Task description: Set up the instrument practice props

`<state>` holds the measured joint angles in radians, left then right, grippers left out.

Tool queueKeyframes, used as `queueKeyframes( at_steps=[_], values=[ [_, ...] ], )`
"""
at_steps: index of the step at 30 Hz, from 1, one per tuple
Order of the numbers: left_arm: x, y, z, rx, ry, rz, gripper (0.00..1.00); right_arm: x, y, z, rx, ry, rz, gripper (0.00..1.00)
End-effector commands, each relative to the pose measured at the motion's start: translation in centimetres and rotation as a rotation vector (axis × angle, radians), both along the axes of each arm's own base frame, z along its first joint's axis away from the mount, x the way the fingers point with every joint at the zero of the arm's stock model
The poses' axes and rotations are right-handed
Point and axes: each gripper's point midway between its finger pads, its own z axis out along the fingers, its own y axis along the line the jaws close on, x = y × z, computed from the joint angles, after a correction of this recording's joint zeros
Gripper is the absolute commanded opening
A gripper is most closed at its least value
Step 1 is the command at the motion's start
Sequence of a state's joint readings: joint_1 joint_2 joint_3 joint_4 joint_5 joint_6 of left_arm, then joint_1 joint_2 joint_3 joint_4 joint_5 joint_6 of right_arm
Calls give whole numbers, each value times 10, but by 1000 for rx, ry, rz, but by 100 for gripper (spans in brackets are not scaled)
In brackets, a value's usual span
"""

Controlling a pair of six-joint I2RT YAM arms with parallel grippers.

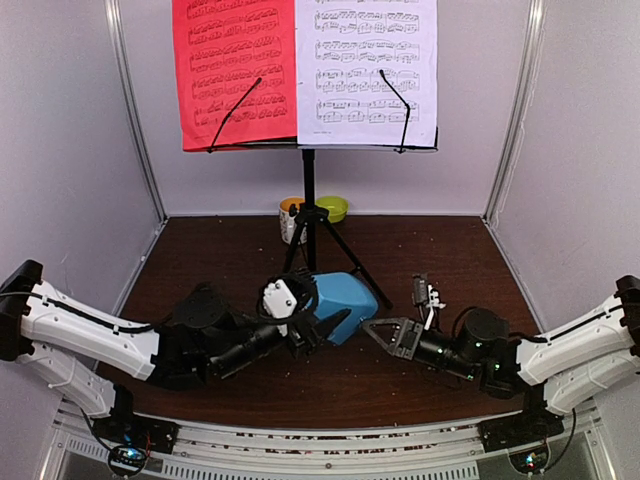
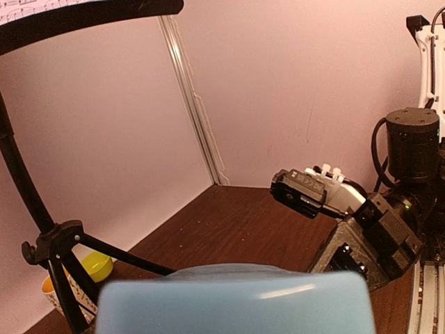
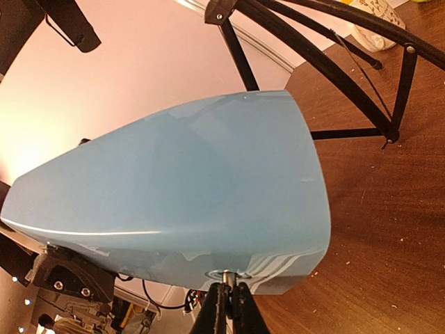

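Observation:
The black tripod music stand (image 1: pixel 309 180) stands at the back and holds a red page (image 1: pixel 235 70) and a pale lilac-white page (image 1: pixel 365 65). The light-blue metronome (image 1: pixel 345 300) lies tilted in front of the stand's legs. My left gripper (image 1: pixel 318 325) is shut on its near side. In the left wrist view the metronome (image 2: pixel 236 303) fills the bottom and hides my fingers. My right gripper (image 1: pixel 368 327) comes in from the right. Its fingers (image 3: pixel 226 306) are shut on a small metal pin on the metronome's (image 3: pixel 181 188) side.
A white-and-orange mug (image 1: pixel 290 218) and a small green bowl (image 1: pixel 332 208) sit behind the tripod legs (image 3: pixel 313 49) at the back wall. White walls enclose the wooden table (image 1: pixel 450 260) on three sides.

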<state>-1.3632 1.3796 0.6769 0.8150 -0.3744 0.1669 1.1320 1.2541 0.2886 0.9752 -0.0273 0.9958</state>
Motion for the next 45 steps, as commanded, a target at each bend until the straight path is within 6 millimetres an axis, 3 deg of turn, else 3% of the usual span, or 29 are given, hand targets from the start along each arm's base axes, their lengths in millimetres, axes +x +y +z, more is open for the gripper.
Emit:
queueKeyframes(
  at_steps=[1,4,8,10,13,25,31,38,45],
  values=[
    [2,-1,25,-78,69,0,15,20,-14,-8,-38,-25,-92,14],
    [19,-5,6,-28,153,30,15,11,-19,-28,-130,-47,-70,44],
    [27,-13,-13,-10,236,12,15,2,-28,-42,-212,-74,-47,66],
    [31,-17,-22,-14,275,-11,15,1,-32,-43,-235,-90,-50,81],
    [34,-28,-36,1,323,-55,15,1,-37,-37,-264,-126,-58,92],
    [55,-47,-72,16,414,2,23,9,-44,-22,-366,-187,-104,100],
    [60,-51,-88,32,477,-15,51,14,-39,-16,-380,-187,-112,100],
    [54,-47,-86,54,486,-40,87,20,-36,-12,-386,-173,-129,100],
    [40,-29,-67,13,465,-84,91,25,-28,-1,-395,-193,-127,100]
  ],
)
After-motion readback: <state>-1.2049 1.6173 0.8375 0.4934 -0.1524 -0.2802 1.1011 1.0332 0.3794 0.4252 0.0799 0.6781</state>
